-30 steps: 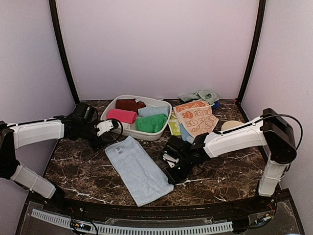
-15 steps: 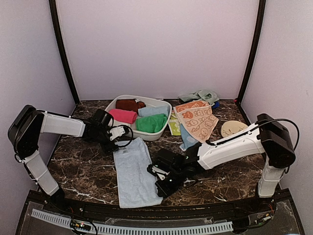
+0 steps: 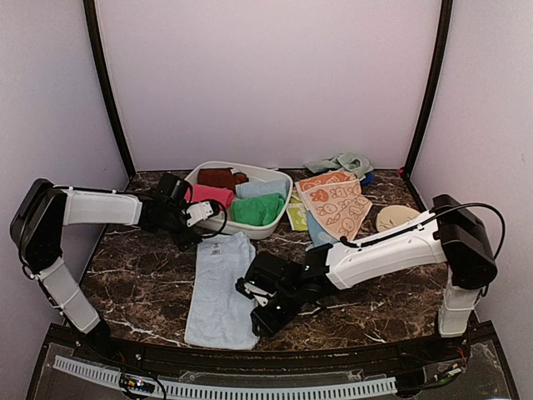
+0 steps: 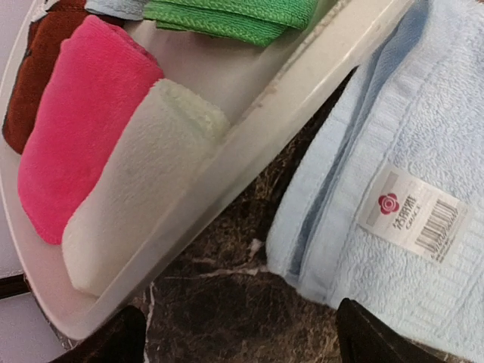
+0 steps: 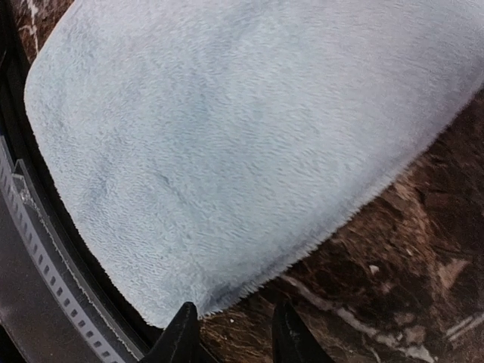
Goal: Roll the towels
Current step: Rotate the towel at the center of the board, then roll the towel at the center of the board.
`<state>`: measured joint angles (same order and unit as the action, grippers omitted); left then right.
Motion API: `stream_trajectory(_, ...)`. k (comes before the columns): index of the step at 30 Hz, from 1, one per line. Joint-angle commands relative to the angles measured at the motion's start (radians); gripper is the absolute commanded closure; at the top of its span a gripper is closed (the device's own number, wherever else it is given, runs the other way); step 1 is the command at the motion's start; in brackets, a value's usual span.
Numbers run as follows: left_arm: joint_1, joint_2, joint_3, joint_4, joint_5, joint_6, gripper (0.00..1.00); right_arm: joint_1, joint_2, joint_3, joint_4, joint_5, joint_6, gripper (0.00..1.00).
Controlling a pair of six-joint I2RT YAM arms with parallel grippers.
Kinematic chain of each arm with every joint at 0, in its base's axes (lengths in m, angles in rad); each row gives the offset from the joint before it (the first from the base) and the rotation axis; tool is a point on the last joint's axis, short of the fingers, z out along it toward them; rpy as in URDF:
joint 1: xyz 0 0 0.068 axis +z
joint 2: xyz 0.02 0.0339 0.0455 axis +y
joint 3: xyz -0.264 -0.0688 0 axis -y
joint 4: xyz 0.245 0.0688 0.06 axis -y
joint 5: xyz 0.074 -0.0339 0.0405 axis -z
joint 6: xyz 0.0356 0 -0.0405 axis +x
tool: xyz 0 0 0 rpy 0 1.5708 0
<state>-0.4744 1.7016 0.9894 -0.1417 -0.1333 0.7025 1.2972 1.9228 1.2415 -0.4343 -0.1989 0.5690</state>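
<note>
- The left end effector (image 4: 240, 340) hangs with its fingers spread wide and nothing between them. Below it lie the dark marble bench (image 3: 141, 275) and the far corner of the pale blue towel (image 3: 218, 287).
- That towel lies flat and unrolled, running from just under the left end effector down to the bench's near edge. The right end effector (image 5: 231, 336) sits there by its right-hand edge.
- The right end effector's fingers stand a little apart. Bare marble shows between the tips, and the towel's fluffy edge ends just ahead of them, not pinched.
- A sewn label (image 4: 412, 212) with a red flower mark and a barcode faces up on the towel, close to the left end effector.
- Just beyond the left end effector stands the white basin (image 4: 302, 91) — its rim runs near the towel's corner, with a strip of marble between.
- Inside the basin, closest to that end effector, lies a white rolled towel (image 4: 136, 189), then a pink roll (image 4: 83, 121), a brown roll (image 4: 34, 83) and a green towel (image 4: 234, 19).
- Well beyond the right end effector lie a peach printed towel (image 3: 333, 204) and a tan disc (image 3: 396, 218).
- A black front rail (image 5: 30, 249) runs just beside the towel's near end.
</note>
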Motion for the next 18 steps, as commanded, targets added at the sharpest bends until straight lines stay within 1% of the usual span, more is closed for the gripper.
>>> stream_trajectory(1, 0.038, -0.182, -0.010, -0.102, 0.065, 0.032, 0.08, 0.023, -0.127, -0.058, -0.046, 0.185, -0.114, 0.61)
stream_trajectory(3, 0.055, -0.240, -0.020, -0.164, 0.113, 0.032, 0.07, 0.045, -0.175, -0.081, -0.018, 0.250, -0.180, 0.54)
stream_trajectory(5, 0.074, -0.299, -0.035, -0.233, 0.169, 0.023, 0.06, 0.099, -0.221, -0.139, 0.047, 0.323, -0.282, 0.44)
stream_trajectory(7, 0.091, -0.340, -0.059, -0.276, 0.209, 0.021, 0.06, 0.158, -0.250, -0.175, 0.116, 0.375, -0.407, 0.39)
stream_trajectory(9, 0.109, -0.366, -0.082, -0.313, 0.242, 0.014, 0.05, 0.213, -0.259, -0.204, 0.183, 0.407, -0.532, 0.37)
stream_trajectory(11, 0.123, -0.380, -0.097, -0.350, 0.259, 0.002, 0.06, 0.242, -0.242, -0.197, 0.208, 0.421, -0.618, 0.37)
stream_trajectory(15, 0.138, -0.417, -0.141, -0.379, 0.283, -0.017, 0.06, 0.271, -0.177, -0.161, 0.210, 0.407, -0.736, 0.37)
stream_trajectory(18, 0.144, -0.443, -0.166, -0.386, 0.288, -0.022, 0.06, 0.285, -0.129, -0.150, 0.240, 0.425, -0.790, 0.41)
